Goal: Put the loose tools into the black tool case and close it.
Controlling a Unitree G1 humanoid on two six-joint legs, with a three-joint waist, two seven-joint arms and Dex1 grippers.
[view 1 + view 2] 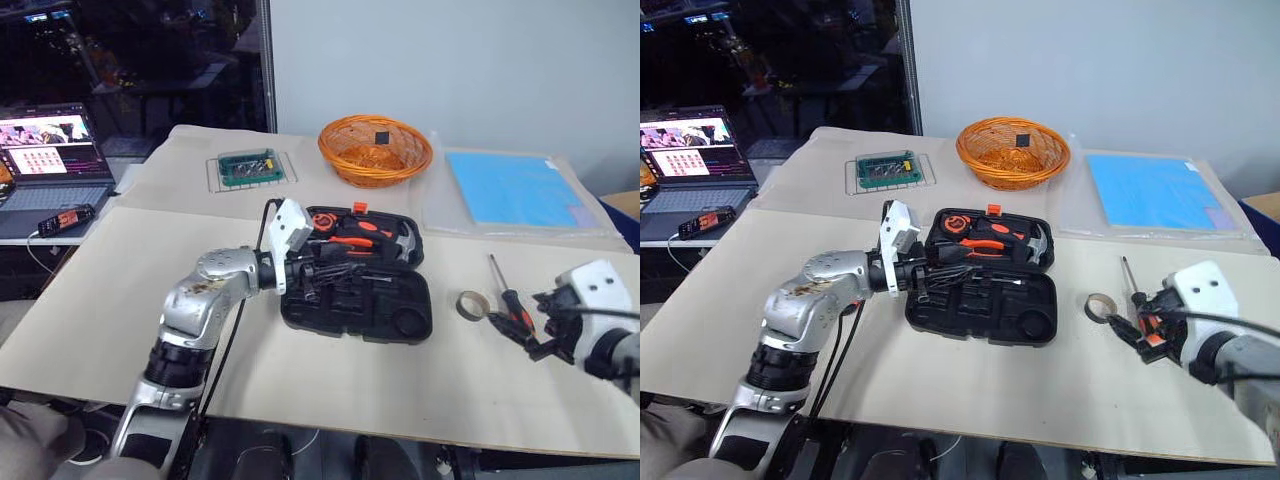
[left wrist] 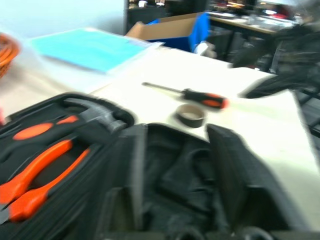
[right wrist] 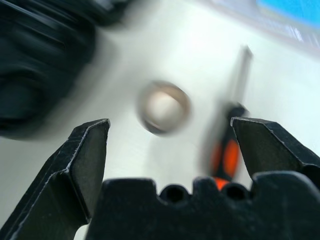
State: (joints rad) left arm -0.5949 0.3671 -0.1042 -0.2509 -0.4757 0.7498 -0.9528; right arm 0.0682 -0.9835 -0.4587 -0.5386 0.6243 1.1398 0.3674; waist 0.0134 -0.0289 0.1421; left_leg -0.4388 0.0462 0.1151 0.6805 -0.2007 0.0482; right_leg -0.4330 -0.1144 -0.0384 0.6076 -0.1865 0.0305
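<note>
Right now the black tool case lies open in the middle of the worktop. The left claw is over it, fingers apart, holding nothing. Off to the right lie a screwdriver and a small tape ring. The right claw hangs wide open just above them.

Right wrist view blurs tape ring and screwdriver.

Black tool case, orange wicker basket, orange/black screwdriver, grey tape ring, blue sheet.
</note>
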